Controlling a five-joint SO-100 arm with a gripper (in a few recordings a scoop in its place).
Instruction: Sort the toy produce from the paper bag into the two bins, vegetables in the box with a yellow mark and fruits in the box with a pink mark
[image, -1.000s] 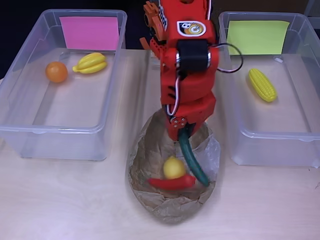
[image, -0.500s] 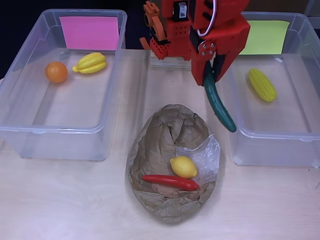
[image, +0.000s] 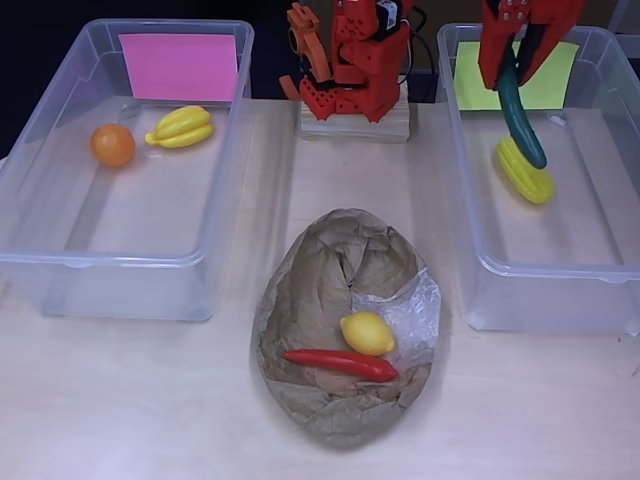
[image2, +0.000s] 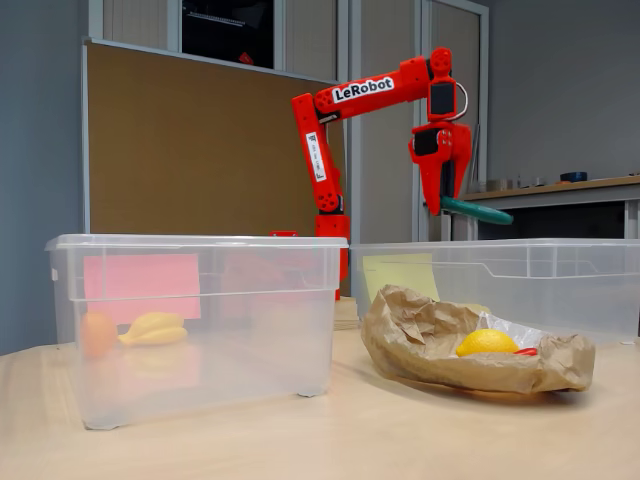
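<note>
Surface (image: 150, 400): pale wood was seen, carrying both bins and the paper bag; nothing on it was shifted since the earlier pictures.
Arm (image2: 365, 90): it was swung away from above the bag toward the right of the overhead view, and was held high over the yellow-marked bin.
Yellow-marked bin (image: 600, 270): the corn (image: 530, 172) was left lying where it had been, now partly overlapped in the overhead view by the cucumber.
Pink-marked bin (image: 60, 270): the orange (image: 113, 144) and the banana bunch (image: 181, 126) were unmoved.
Paper bag (image: 320, 290): it was uncovered once the arm was withdrawn; the lemon (image: 367, 333) and the red chilli (image: 340, 363) were left inside, touching each other.
Pincer (image: 518, 48): it was kept clamped on the cucumber's upper end.
Cucumber (image: 522, 110): it was carried from the bag to above the yellow-marked bin, and was seen in the fixed view (image2: 476, 211) held clear above the rim.
</note>
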